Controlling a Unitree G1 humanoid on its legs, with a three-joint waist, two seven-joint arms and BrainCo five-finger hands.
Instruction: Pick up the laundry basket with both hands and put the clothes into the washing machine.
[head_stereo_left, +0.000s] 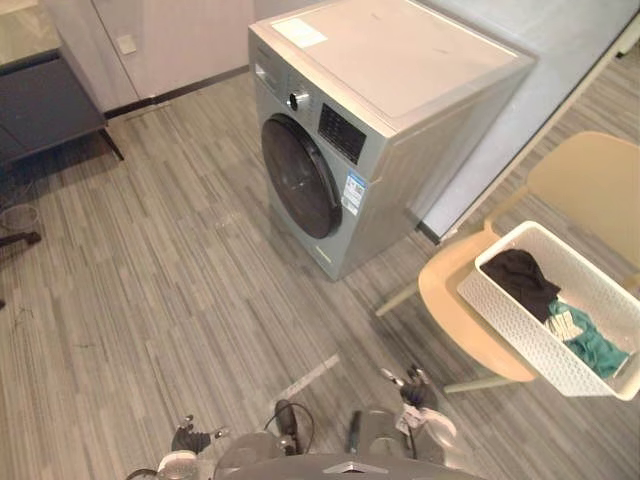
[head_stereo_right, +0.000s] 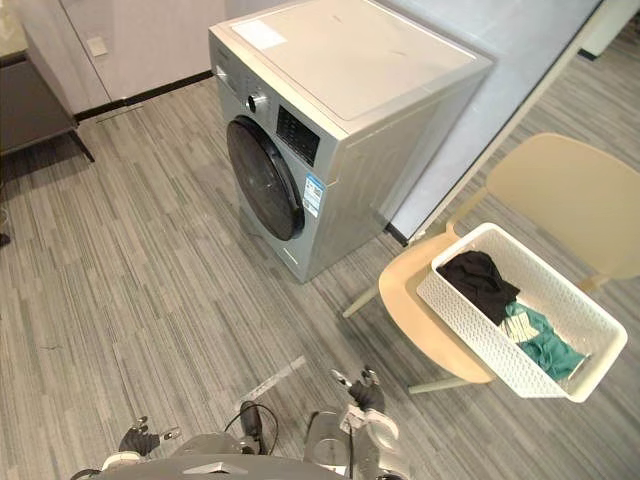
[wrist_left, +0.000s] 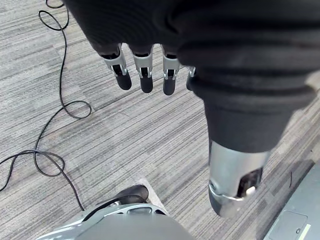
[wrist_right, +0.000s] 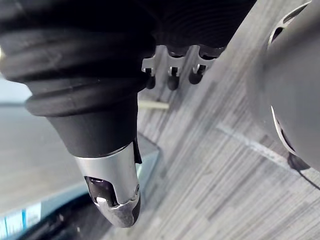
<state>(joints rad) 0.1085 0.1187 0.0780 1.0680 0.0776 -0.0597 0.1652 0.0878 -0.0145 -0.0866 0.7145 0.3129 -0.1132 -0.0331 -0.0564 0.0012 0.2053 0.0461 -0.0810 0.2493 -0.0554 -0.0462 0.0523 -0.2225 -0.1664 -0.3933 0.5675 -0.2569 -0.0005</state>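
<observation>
Basket (head_stereo_right: 480, 345) sits on chair (head_stereo_right: 415, 315), well apart from left hand (wrist_left: 146, 75) and right hand (wrist_right: 172, 75), both slack-fingered and empty. Left eye view crops its corner.

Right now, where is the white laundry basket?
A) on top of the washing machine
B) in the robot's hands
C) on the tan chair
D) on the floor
C: the white laundry basket sits on the seat of the tan chair, beside the washing machine.
</observation>
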